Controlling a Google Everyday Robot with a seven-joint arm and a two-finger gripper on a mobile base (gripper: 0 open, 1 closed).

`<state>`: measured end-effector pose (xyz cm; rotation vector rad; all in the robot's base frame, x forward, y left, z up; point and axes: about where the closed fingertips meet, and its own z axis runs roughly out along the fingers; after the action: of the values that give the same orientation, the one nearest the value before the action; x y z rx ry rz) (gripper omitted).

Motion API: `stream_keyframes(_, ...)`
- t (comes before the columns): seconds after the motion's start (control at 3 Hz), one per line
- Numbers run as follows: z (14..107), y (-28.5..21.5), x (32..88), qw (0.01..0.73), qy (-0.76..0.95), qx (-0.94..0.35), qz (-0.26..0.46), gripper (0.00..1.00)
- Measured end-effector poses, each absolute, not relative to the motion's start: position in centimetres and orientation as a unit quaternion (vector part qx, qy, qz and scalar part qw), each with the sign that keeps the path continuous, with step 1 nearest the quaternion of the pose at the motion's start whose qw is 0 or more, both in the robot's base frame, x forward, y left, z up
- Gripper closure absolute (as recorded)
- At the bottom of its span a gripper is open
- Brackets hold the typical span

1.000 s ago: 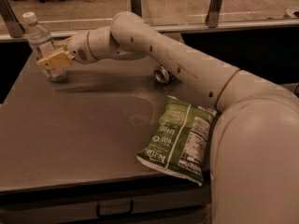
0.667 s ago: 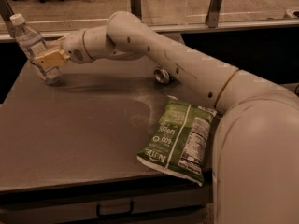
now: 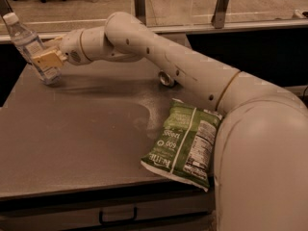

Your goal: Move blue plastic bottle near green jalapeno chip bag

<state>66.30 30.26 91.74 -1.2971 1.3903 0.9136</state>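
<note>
The blue plastic bottle point(image 3: 30, 44), clear with a white cap and a pale label, is at the table's far left corner. It leans with its cap to the upper left and its base at the table top. My gripper point(image 3: 46, 60) is shut on its lower half, with a yellowish finger point(image 3: 48, 57) across the label. The green jalapeno chip bag point(image 3: 185, 143) lies flat at the table's front right, partly under my arm, far from the bottle.
A small can point(image 3: 166, 78) lies on its side behind my forearm near the table's middle back. The grey table point(image 3: 82, 138) has a drawer handle point(image 3: 118, 218) below its front edge. A glass railing with posts point(image 3: 139, 4) runs behind.
The gripper and the bottle have shifted left toward the table's far left corner. The bottle's cap leans further left. The chip bag and the can have not moved.
</note>
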Motion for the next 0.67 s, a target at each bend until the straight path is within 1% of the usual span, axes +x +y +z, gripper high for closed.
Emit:
stream_keyframes(0.33,91.7,30.3,66.3,0.493,0.573,-0.535,0.377,1.0)
stream_keyframes(0.67,91.2,26.5,65.6,0.489,0.599,-0.521,0.362,1.0)
